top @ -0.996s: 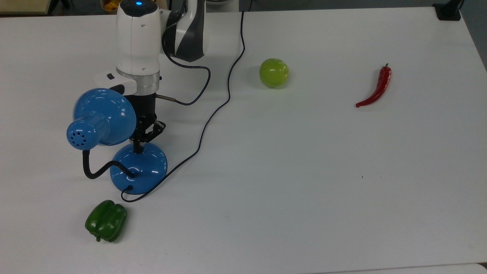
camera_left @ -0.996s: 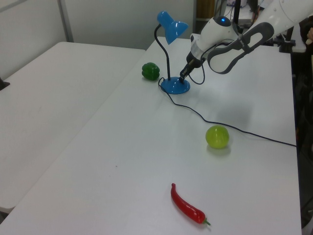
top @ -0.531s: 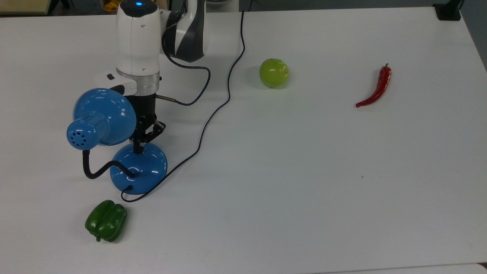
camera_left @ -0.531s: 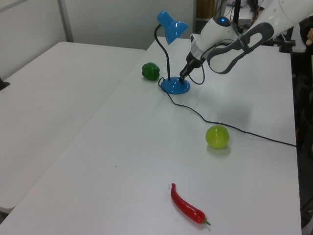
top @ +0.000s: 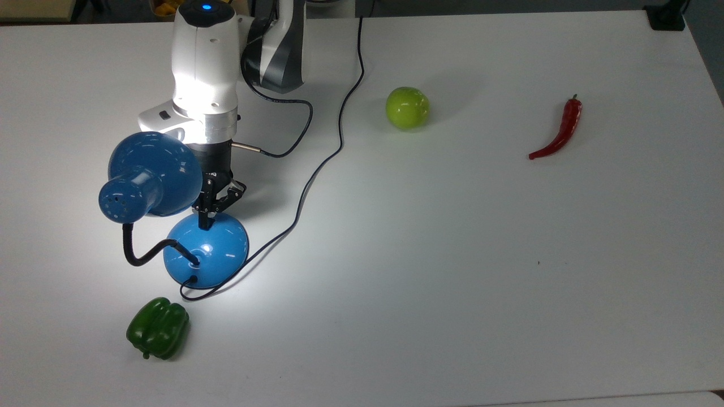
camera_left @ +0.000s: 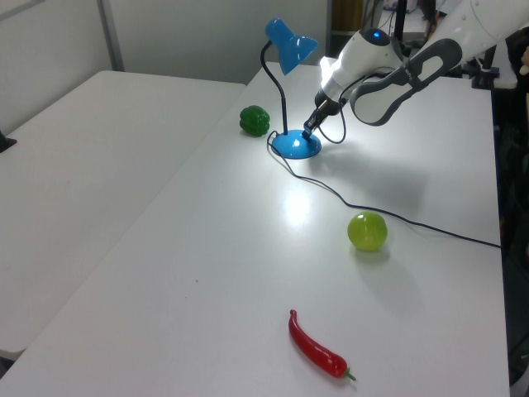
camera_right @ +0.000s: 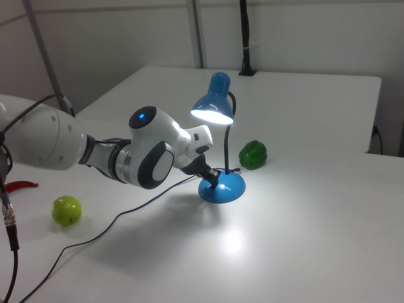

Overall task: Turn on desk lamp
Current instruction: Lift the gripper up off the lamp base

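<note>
On the white surface (top: pixel 452 271), items counted:

1. Desk lamp (top: pixel 206 251), one. Glossy blue, with a bell-shaped shade, black gooseneck and round domed base. It stands toward the top view's left, near the surface's lower left part. The shade glows in the right view (camera_right: pixel 213 108), and a bright patch lies on the surface beside the base in the left view. One black cord (top: pixel 317 169) runs from the base toward the top view's upper edge.

2. End effector (top: pixel 210 213), one, on a white and grey arm (top: pixel 205 68). It is tilted down at the upper edge of the lamp's base, tips touching or just above the dome; contact cannot be settled. The fingers stand close together, almost meeting at the tips, and grip nothing. In the left view it sits at the base's right side (camera_left: pixel 311 129); in the right view, at the base's left side (camera_right: pixel 211 178).

3. Green bell pepper (top: pixel 158 328), one, just below the lamp's base in the top view.

4. Green apple-like fruit (top: pixel 407 107), one, well apart from the lamp, toward the top view's upper middle.

5. Red chilli pepper (top: pixel 560 131), one, toward the top view's right, well apart from all else.
</note>
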